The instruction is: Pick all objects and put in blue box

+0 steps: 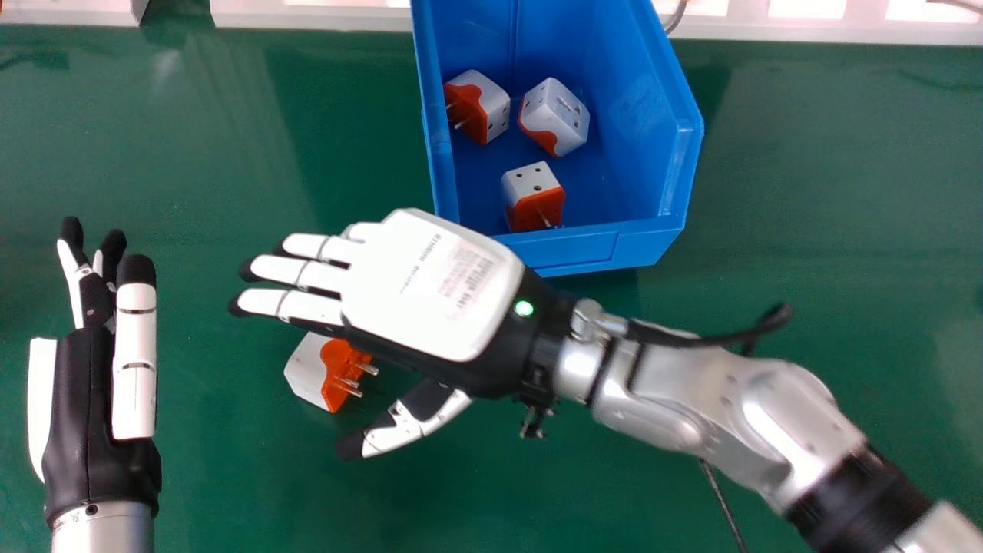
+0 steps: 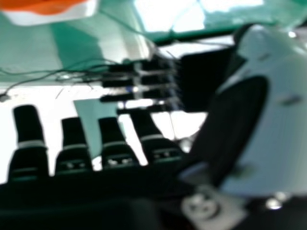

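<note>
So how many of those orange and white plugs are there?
4. Three are in the blue box: one plug by its left wall, one to the right of that, one nearer the front. The fourth plug is on the table near the right hand, which could hide more.

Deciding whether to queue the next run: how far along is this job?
Three adapters sit in the blue box. Nothing looks held: the right hand is open. One adapter remains on the green table.
</note>
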`<state>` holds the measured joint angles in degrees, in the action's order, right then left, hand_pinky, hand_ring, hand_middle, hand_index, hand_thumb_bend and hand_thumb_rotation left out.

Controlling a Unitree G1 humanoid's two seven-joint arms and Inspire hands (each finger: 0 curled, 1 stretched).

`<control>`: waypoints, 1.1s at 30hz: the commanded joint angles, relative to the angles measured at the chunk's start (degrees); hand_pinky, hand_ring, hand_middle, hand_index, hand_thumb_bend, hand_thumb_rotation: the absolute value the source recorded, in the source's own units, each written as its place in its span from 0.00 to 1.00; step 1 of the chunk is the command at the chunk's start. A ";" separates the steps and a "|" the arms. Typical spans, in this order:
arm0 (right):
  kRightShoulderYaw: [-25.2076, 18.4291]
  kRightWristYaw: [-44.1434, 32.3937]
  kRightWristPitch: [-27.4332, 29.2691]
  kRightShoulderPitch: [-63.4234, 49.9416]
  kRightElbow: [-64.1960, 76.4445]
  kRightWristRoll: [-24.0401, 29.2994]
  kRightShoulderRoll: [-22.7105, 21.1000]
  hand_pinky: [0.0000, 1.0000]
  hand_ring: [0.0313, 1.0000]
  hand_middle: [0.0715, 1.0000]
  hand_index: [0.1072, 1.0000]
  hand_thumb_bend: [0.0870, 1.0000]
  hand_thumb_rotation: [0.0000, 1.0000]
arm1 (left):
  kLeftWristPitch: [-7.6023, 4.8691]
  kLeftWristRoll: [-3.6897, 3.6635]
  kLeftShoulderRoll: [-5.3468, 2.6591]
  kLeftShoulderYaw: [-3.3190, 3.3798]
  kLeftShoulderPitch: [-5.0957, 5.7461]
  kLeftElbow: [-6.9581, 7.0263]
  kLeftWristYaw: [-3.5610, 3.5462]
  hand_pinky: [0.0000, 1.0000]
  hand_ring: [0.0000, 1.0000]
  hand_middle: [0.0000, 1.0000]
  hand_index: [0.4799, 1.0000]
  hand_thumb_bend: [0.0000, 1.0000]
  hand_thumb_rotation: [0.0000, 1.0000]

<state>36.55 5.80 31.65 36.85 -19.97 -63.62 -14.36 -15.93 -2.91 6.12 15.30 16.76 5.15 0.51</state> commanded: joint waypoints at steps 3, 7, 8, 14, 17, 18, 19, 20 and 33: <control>2.63 -0.49 -0.98 6.89 -4.64 -1.28 1.75 0.70 0.87 0.88 0.81 0.36 0.51 | -1.29 -0.13 0.01 0.50 -0.16 0.93 0.25 1.00 1.00 1.00 0.98 0.46 1.00; 4.98 -2.30 -2.57 10.55 -8.03 -2.59 2.35 0.72 0.87 0.88 0.80 0.41 0.44 | -1.19 0.09 -0.05 0.26 -0.35 1.10 0.19 1.00 0.99 0.99 0.95 0.45 1.00; 5.57 -2.30 -2.96 11.22 -8.67 -2.95 2.52 0.72 0.87 0.88 0.80 0.42 0.45 | -1.22 0.21 0.01 0.17 -0.32 1.17 0.11 1.00 0.99 0.99 0.95 0.44 1.00; 9.65 -3.05 -3.31 15.71 -12.85 -5.43 3.51 0.75 0.88 0.89 0.82 0.42 0.50 | -2.09 0.43 0.01 -0.43 -0.26 1.24 -0.28 0.98 0.98 0.97 0.93 0.44 1.00; 11.26 -2.68 -3.36 17.31 -14.91 -6.06 4.09 0.74 0.87 0.88 0.82 0.43 0.51 | -1.95 0.92 -0.49 -0.83 0.01 1.79 0.18 0.96 0.97 0.97 0.92 0.44 1.00; 11.79 -2.25 -3.48 17.72 -15.58 -6.46 4.35 0.74 0.86 0.88 0.82 0.44 0.51 | -1.66 0.95 -0.60 -0.94 0.08 2.10 0.23 0.96 0.97 0.97 0.92 0.45 1.00; 12.27 -1.97 -3.38 18.15 -16.24 -6.71 4.54 0.73 0.86 0.88 0.82 0.46 0.47 | -1.42 0.93 -0.75 -1.09 0.15 2.45 0.22 0.96 0.97 0.97 0.93 0.45 1.00; 12.73 -1.52 -3.31 18.54 -16.89 -6.94 4.73 0.73 0.86 0.88 0.82 0.45 0.44 | -1.34 0.90 -0.83 -1.17 0.17 2.64 0.16 0.96 0.97 0.97 0.92 0.44 1.00; 16.12 0.11 -4.89 20.83 -22.02 -8.00 6.94 0.72 0.84 0.86 0.80 0.61 0.17 | -0.19 2.22 -1.06 -2.60 0.39 4.44 0.01 0.99 0.98 0.98 0.96 0.46 1.00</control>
<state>52.75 4.47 27.06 55.33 -42.02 -72.36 -8.16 -15.80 -1.00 5.08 12.81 16.95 7.97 0.45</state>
